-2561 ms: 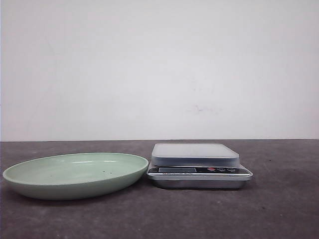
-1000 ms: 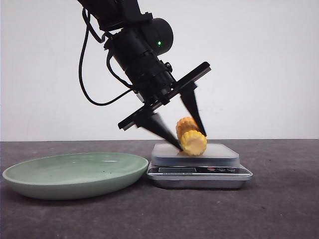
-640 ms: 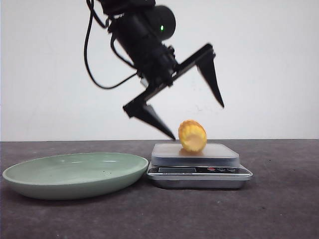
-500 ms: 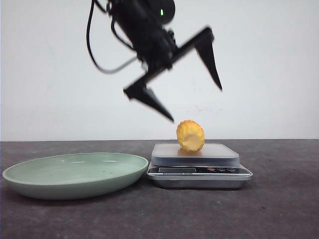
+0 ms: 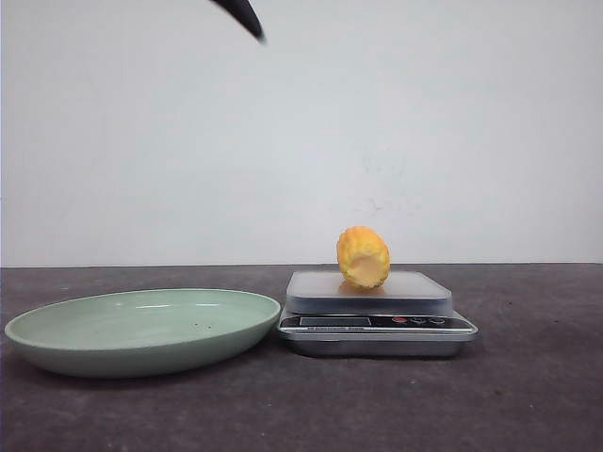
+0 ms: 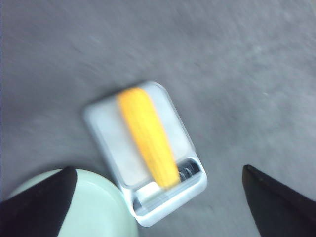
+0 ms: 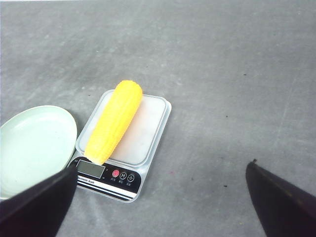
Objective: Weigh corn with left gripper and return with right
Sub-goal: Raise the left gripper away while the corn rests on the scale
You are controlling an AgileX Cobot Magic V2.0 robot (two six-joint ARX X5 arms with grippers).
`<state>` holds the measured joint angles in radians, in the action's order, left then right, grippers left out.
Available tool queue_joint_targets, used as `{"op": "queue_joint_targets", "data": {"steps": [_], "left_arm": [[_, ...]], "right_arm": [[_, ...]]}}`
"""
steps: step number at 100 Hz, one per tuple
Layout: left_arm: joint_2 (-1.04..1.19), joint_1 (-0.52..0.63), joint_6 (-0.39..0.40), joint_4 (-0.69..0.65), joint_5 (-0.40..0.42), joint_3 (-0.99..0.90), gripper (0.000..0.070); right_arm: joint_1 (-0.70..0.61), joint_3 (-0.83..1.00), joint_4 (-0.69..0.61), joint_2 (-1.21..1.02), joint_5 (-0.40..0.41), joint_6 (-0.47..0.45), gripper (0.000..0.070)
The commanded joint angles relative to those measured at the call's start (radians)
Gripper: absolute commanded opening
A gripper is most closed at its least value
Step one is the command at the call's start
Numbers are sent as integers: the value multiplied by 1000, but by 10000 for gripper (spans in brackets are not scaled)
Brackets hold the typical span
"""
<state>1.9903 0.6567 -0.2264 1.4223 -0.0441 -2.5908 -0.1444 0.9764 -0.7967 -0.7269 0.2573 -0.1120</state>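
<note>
- Released and left on its own: corn (image 5: 363,256) now lying on the platform of the scale (image 5: 377,323), where half a second ago the left gripper (image 6: 158,197) hung just above it with jaws spread.
- Lifted well clear since then: only one dark fingertip (image 5: 243,14) of the left gripper showing at the upper edge of the front view, far above and to the robot's left of the cob.
- Left jaws wide apart and holding nothing, both fingers at the lower corners of the left wrist view; corn and scale seen far below the gap between them, picture smeared by motion.
- Judged from this: weighing half of the task done or nearly so, with the cob resting free on the scale; return by the other arm not yet begun.
- Right gripper (image 7: 163,197) also spread wide and empty; scale and corn well ahead of and below its jaws, nothing between the fingers.
- Corn lying lengthwise, corner to corner across the platform, one end reaching over the display edge of the scale in the right wrist view; display reading too small to tell.
- Green plate (image 5: 57,344) standing just beside the scale on the robot's left, close to touching; nothing in it but a few dark specks.
- Likely drop-off for the return: that plate, though this is a guess from the task wording only.
</note>
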Motion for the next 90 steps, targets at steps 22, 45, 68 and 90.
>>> {"op": "queue_joint_targets", "data": {"steps": [22, 45, 68, 90], "left_arm": [[-196, 8, 42, 48, 52, -121, 700], [-450, 12, 62, 51, 53, -118, 700], [-692, 11, 126, 51, 253, -116, 680], [-903, 11, 197, 51, 369, -65, 192]], "right_arm": [[-4, 11, 7, -5, -3, 0, 700], [-4, 11, -24, -3, -3, 0, 700], [-4, 11, -49, -3, 2, 23, 700], [-4, 11, 6, 5, 5, 74, 542]]}}
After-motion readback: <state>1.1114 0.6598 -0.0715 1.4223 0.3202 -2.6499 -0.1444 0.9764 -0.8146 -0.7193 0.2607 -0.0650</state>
